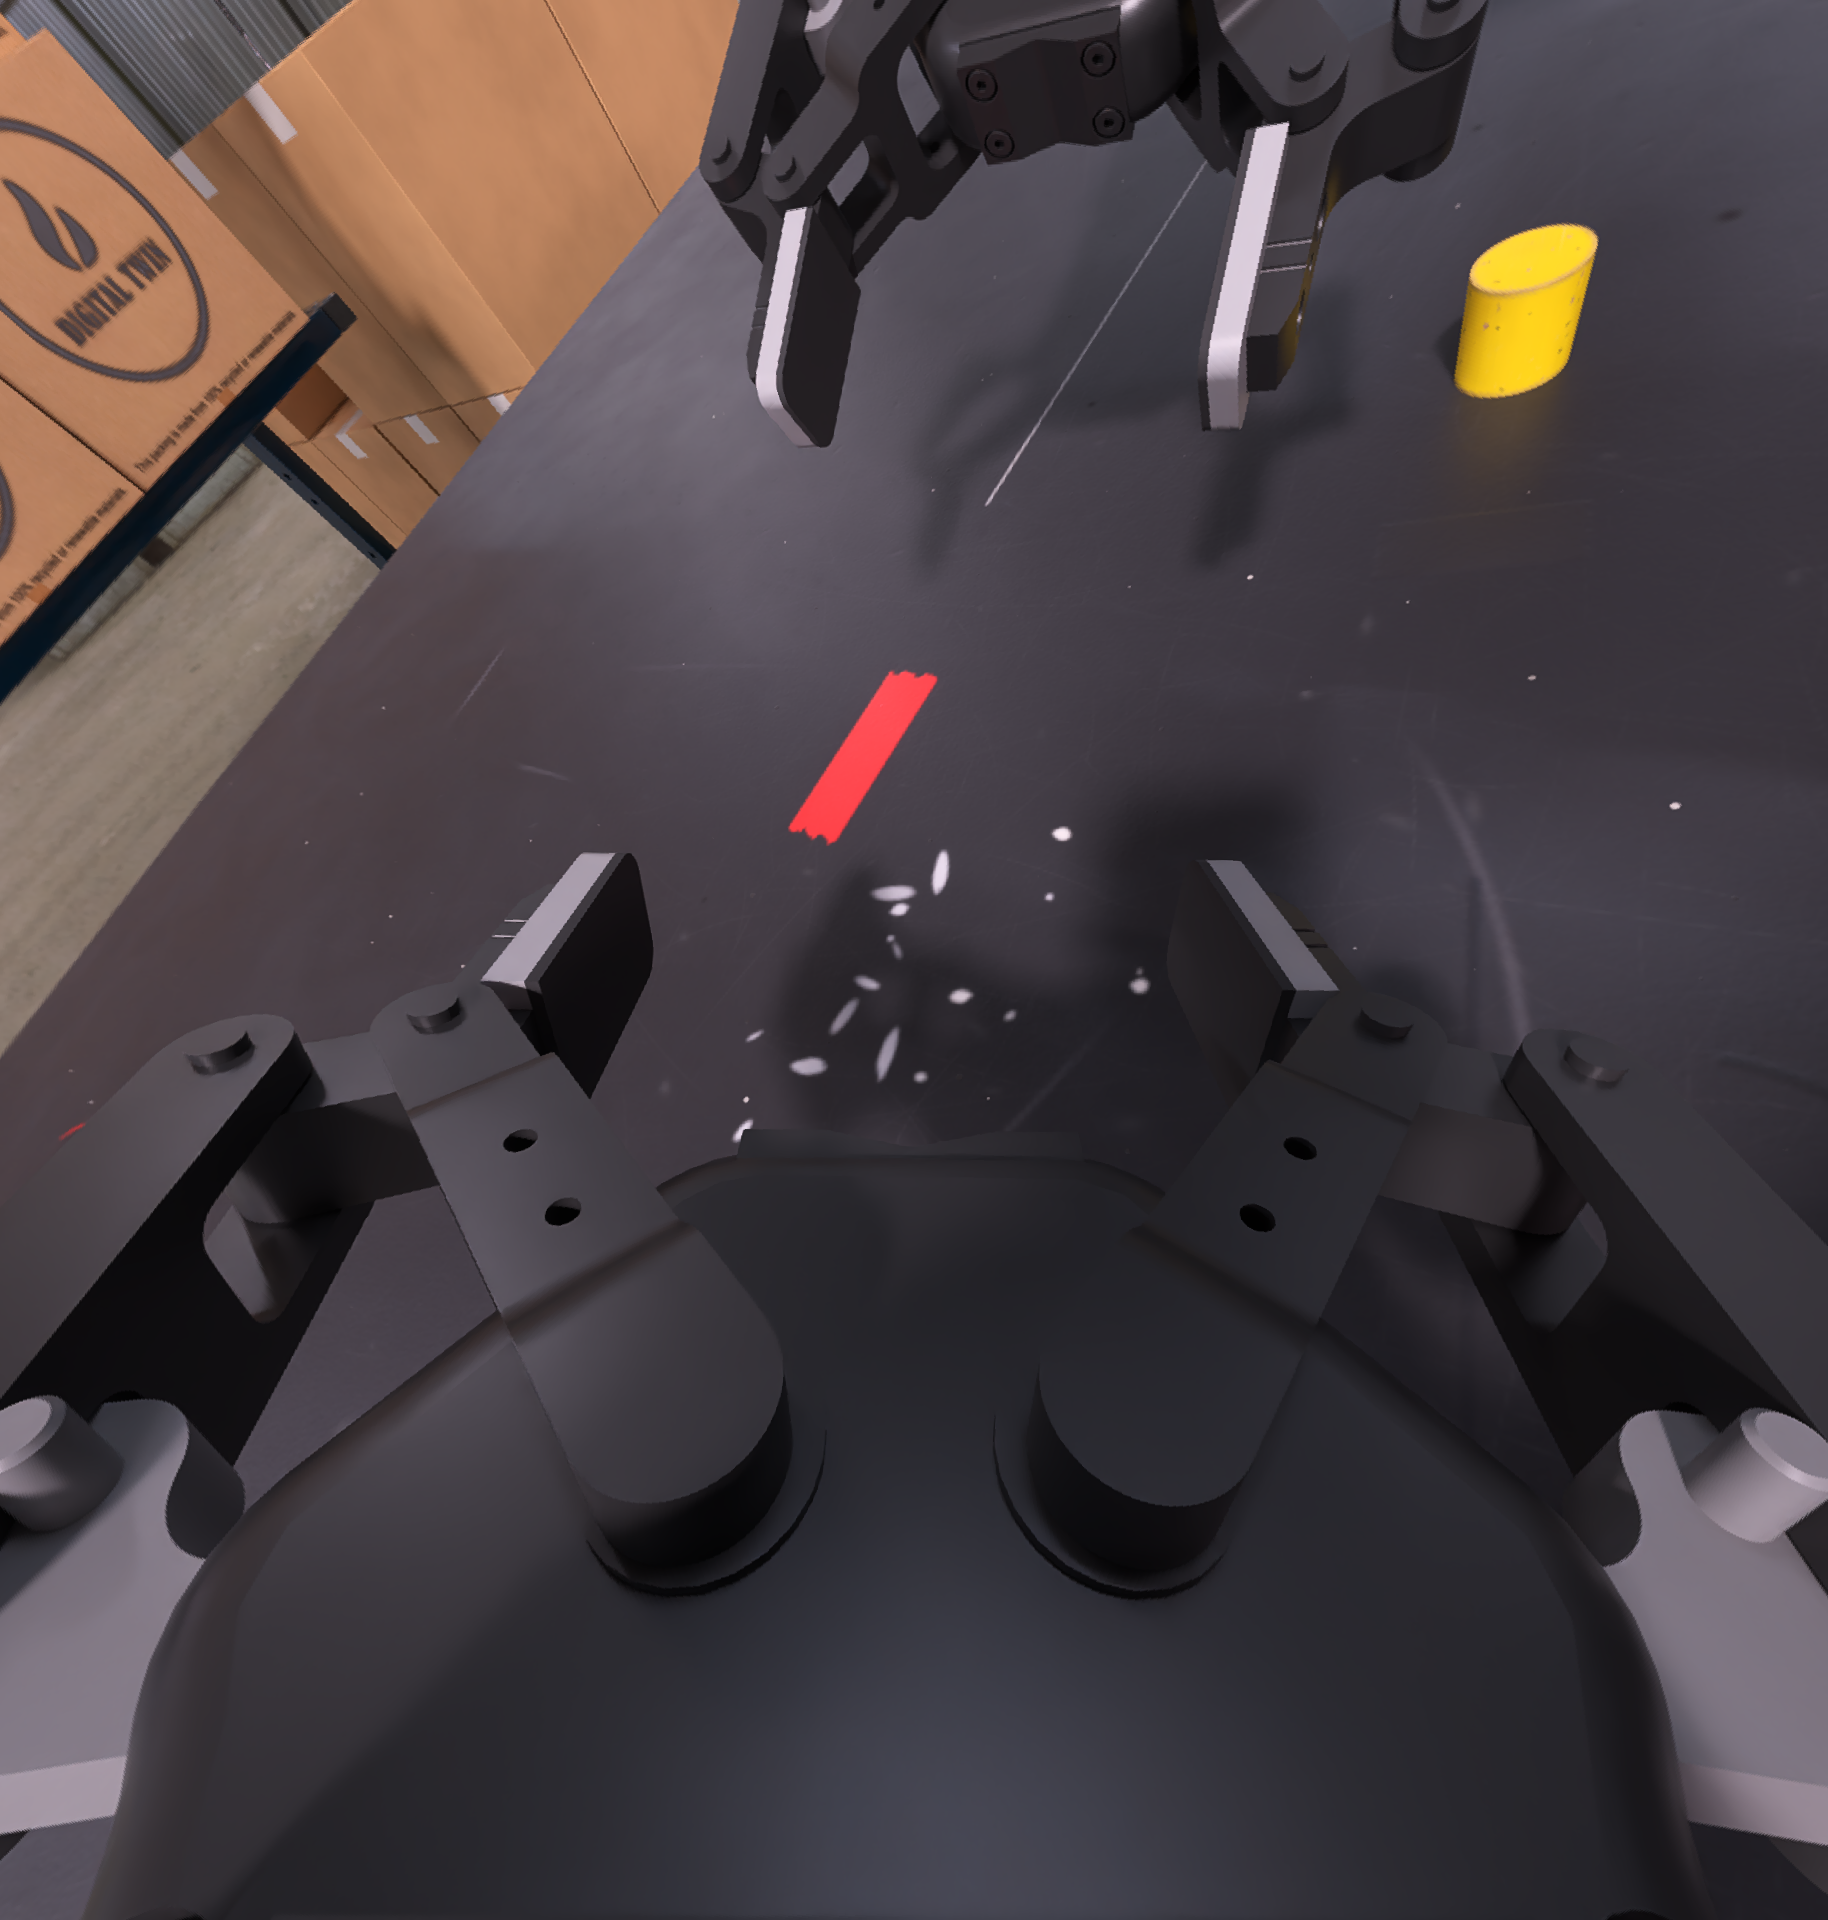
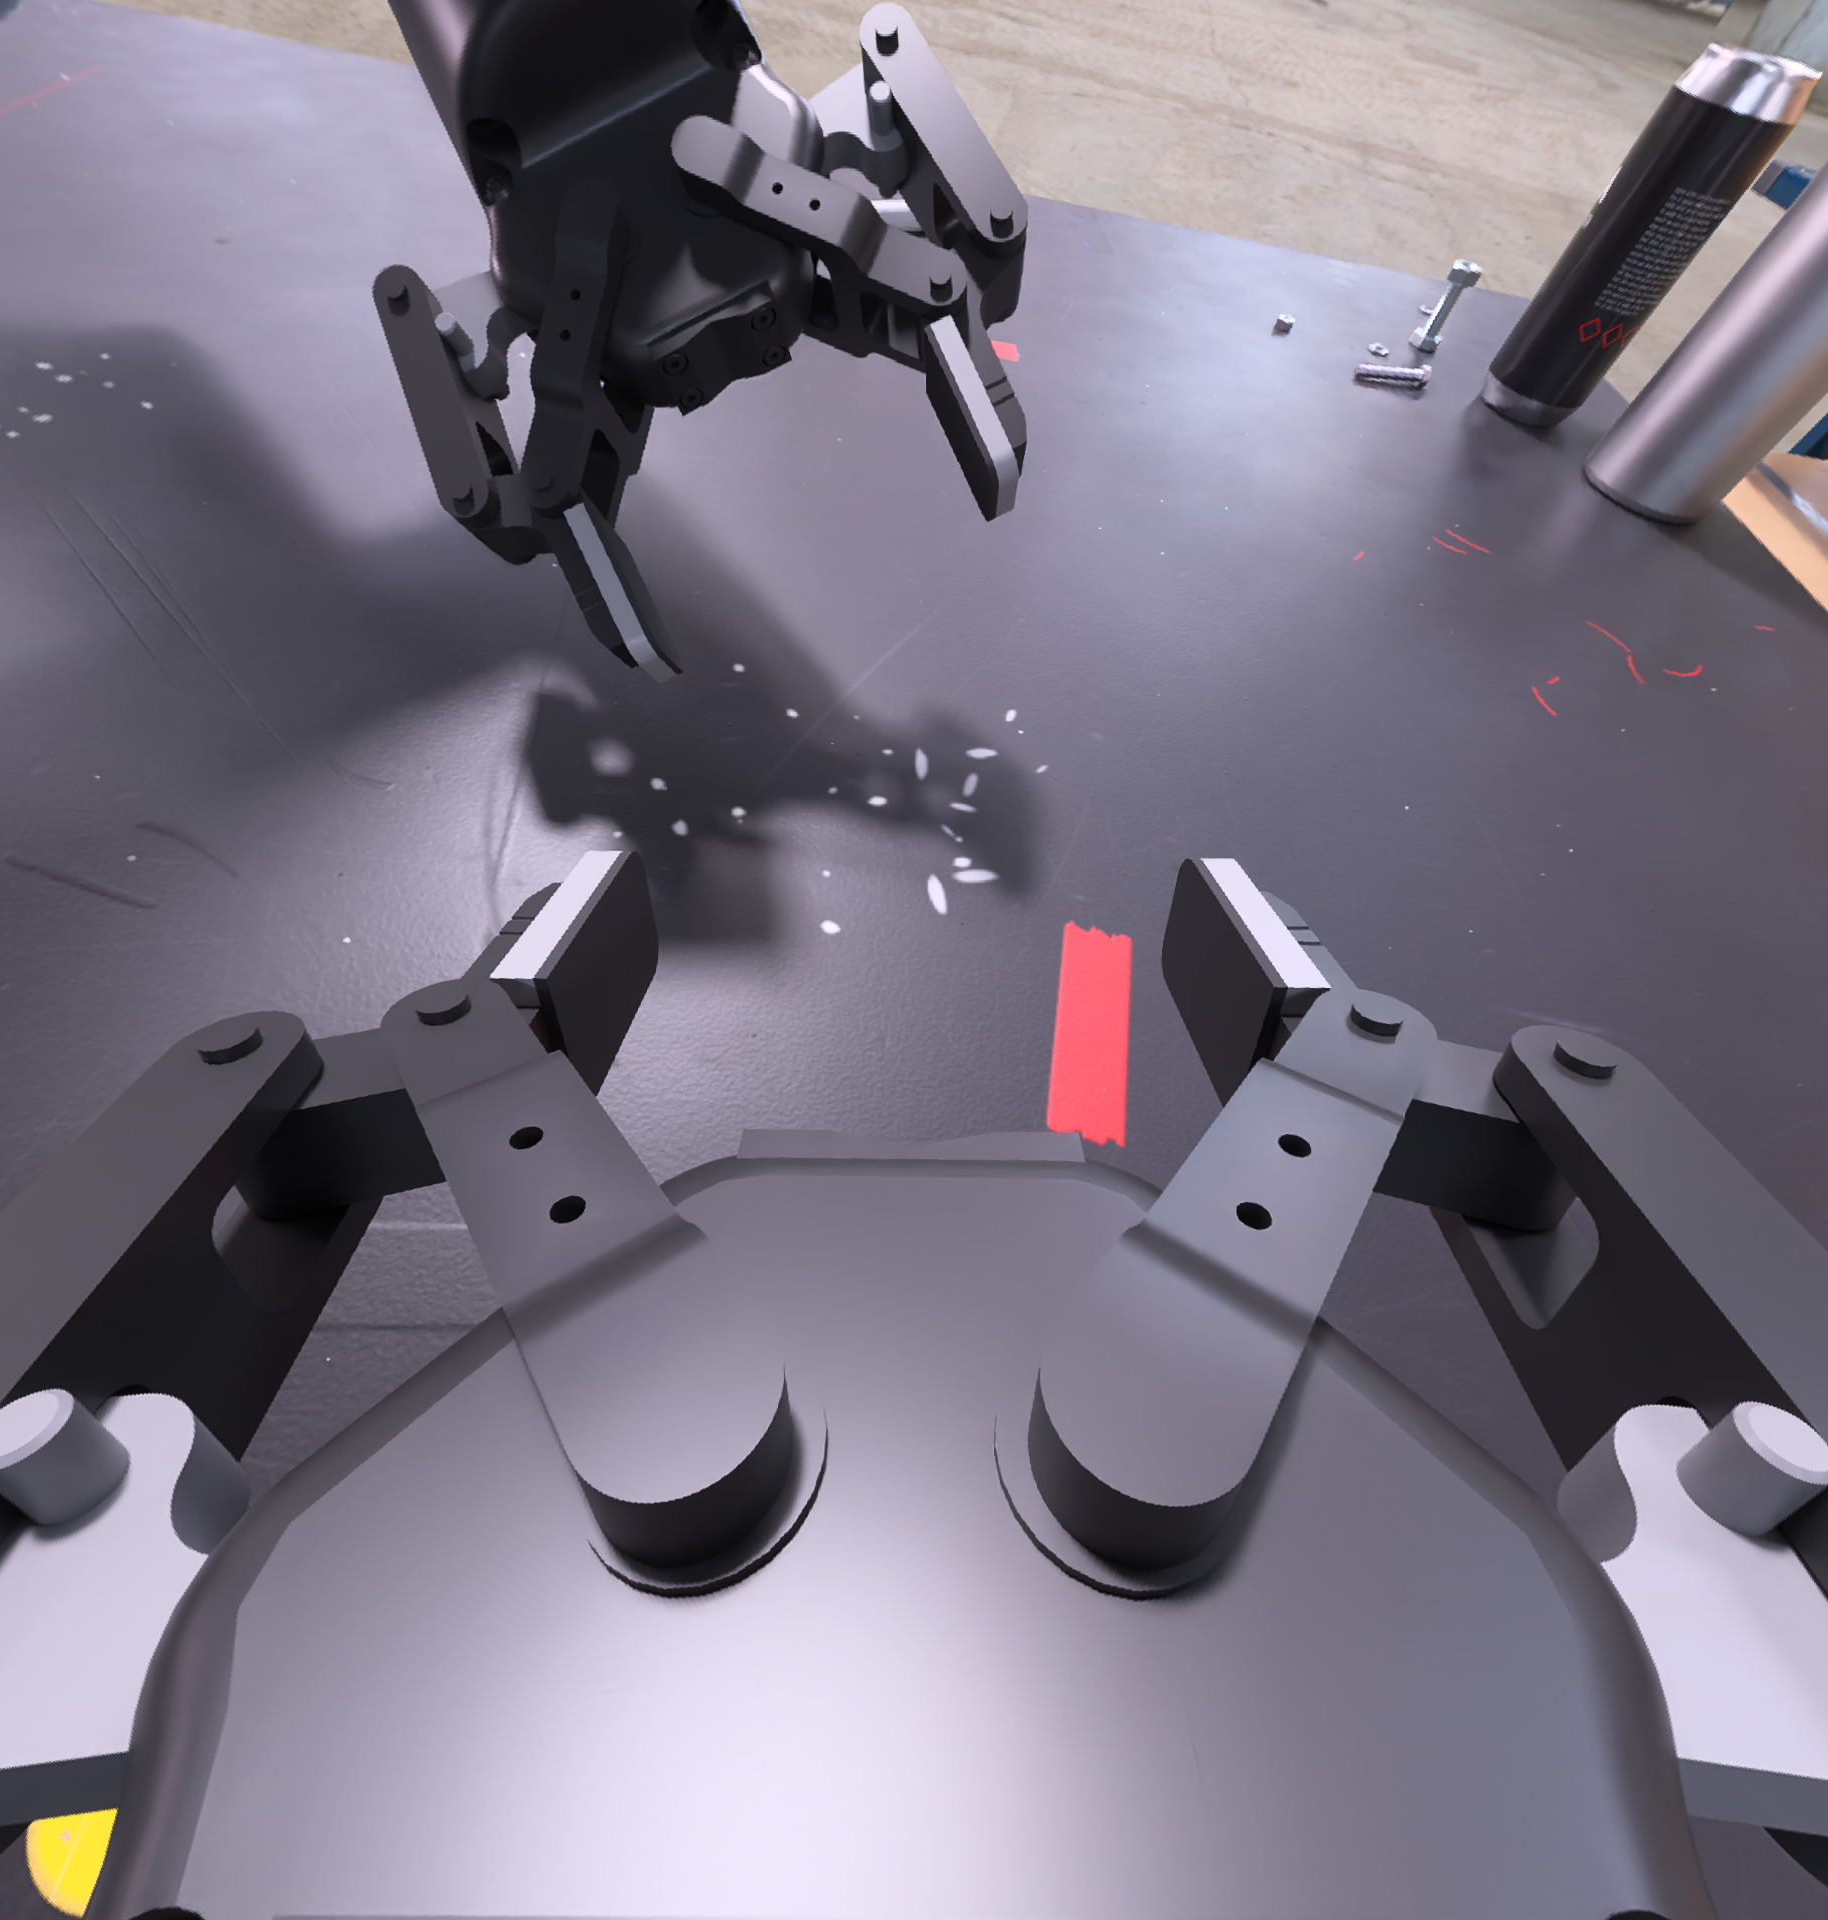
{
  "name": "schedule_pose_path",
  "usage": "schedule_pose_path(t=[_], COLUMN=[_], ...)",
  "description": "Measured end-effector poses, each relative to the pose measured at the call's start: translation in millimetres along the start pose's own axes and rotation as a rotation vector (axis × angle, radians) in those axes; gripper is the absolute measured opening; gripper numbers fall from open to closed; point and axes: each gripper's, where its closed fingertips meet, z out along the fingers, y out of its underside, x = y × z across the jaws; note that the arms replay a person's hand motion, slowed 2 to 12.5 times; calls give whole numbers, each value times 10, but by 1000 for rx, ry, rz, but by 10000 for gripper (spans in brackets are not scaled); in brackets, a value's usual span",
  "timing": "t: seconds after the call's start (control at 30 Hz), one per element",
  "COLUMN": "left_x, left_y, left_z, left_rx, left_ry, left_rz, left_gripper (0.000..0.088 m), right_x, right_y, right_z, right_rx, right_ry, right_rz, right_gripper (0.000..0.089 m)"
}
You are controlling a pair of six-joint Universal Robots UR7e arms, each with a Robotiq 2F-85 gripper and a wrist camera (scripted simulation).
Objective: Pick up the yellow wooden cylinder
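The yellow wooden cylinder [image 1: 1525,310] stands upright on the dark table at the upper right of the left wrist view. A sliver of it [image 2: 70,1858] shows at the bottom left corner of the right wrist view, behind the gripper body. My left gripper [image 1: 915,935] is open and empty above the table, far from the cylinder; it also shows in the right wrist view [image 2: 827,582]. My right gripper [image 2: 910,935] is open and empty; in the left wrist view it [image 1: 1014,405] hovers just left of the cylinder, not touching it.
A red tape strip [image 1: 863,756] lies on the table [image 1: 1409,1039] between the grippers. A black spray can [image 2: 1637,239], a metal cylinder [image 2: 1741,332] and loose bolts [image 2: 1409,343] stand at the far right. Cardboard boxes [image 1: 110,312] sit beyond the table edge.
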Motion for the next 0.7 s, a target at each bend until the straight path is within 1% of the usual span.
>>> schedule_pose_path(t=[0.4, 0.7], left_x=[18, 26], left_y=[-20, -59], left_z=[-4, -25], left_rx=[26, 44], left_ry=[62, 107], left_rz=[-155, -265], left_gripper=[854, 854], right_x=[11, 7], right_y=[-49, -34], right_z=[-3, 8], right_rx=[29, 28], right_ry=[-68, -109], right_rz=[139, 238], right_gripper=[840, 840])
